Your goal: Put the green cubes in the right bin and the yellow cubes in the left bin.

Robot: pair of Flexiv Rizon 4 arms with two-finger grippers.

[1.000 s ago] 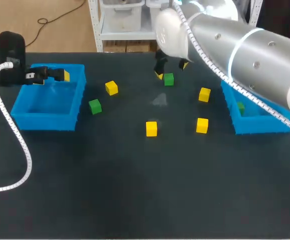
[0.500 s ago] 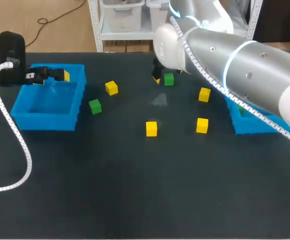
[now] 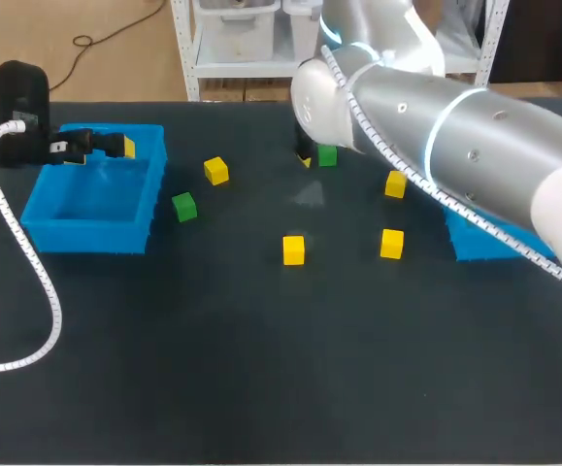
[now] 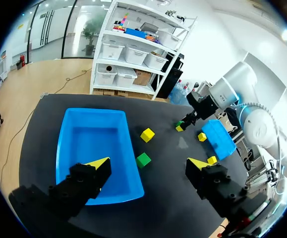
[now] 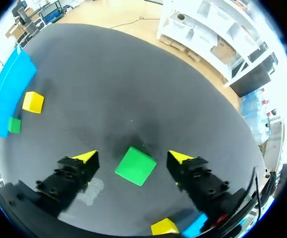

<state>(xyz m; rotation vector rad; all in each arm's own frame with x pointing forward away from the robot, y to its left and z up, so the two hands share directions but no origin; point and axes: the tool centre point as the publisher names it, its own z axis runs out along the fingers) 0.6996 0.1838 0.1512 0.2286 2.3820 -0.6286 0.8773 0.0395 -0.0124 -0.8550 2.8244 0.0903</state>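
The small solid green cube (image 5: 136, 165) lay at the far middle of the dark table (image 3: 261, 340), squarely between the spread, empty fingers of the right gripper (image 5: 132, 156), touching neither, its faces skewed to their closing line, the likewise open left gripper (image 4: 148, 162) well away

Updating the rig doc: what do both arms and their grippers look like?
Right arm: thick silver-grey cylindrical links, a glowing pale-blue ring band, small dark screw dots, and a white corrugated cable along it. Left arm: mostly out of frame, black where it shows, with a looping white corrugated hose. Left gripper and right gripper: two blocky black fingers each, with bright yellow wedge tips.
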